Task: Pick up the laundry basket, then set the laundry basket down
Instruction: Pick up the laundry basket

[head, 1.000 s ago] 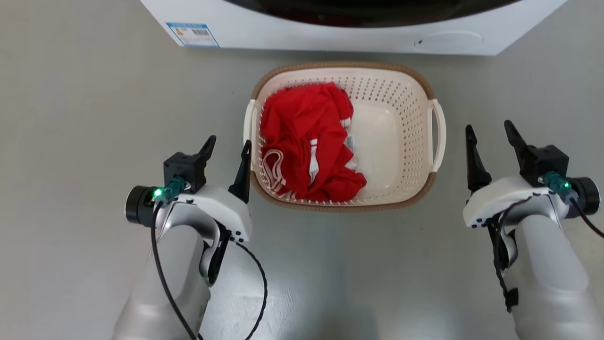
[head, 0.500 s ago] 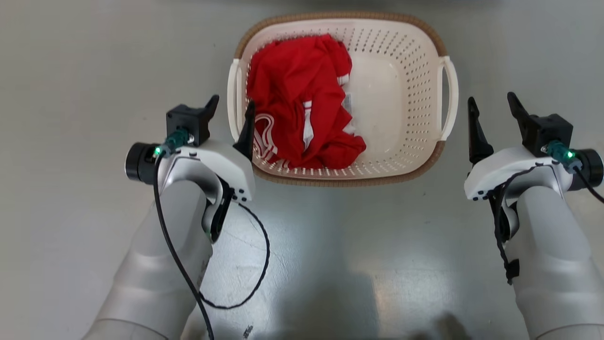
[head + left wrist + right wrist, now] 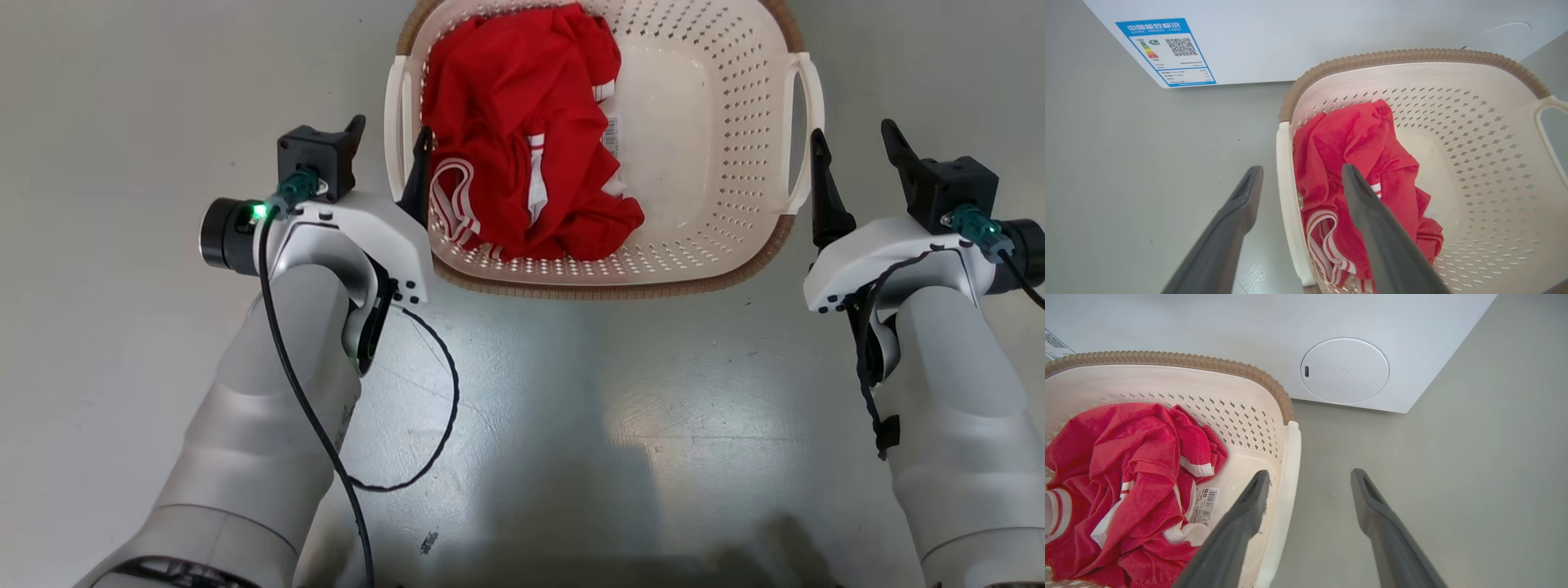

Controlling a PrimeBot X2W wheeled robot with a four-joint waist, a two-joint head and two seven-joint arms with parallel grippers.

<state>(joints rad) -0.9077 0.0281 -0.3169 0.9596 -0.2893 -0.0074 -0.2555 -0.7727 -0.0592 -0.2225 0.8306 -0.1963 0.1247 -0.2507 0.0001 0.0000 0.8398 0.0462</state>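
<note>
While the small cream-white perforated plastic laundry basket [image 3: 735, 122] with brown woven-look rim rests on the grey floor [image 3: 122, 245], head view places the left tool [image 3: 390, 131] astride its left white loop handle [image 3: 395, 98] and the right tool [image 3: 852, 132] just beside the right white loop handle [image 3: 804, 122]; both tools stand wide, gripping nothing. A crumpled red garment [image 3: 522, 122] fills the basket's left half, so expect an uneven load.

Left wrist view: one finger is outside the handle, one inside above the garment; close on plastic alone, not cloth.

Right wrist view: the handle appears between the fingers, nearer the inner one; centre it first. Close both together, then lift level.
</note>
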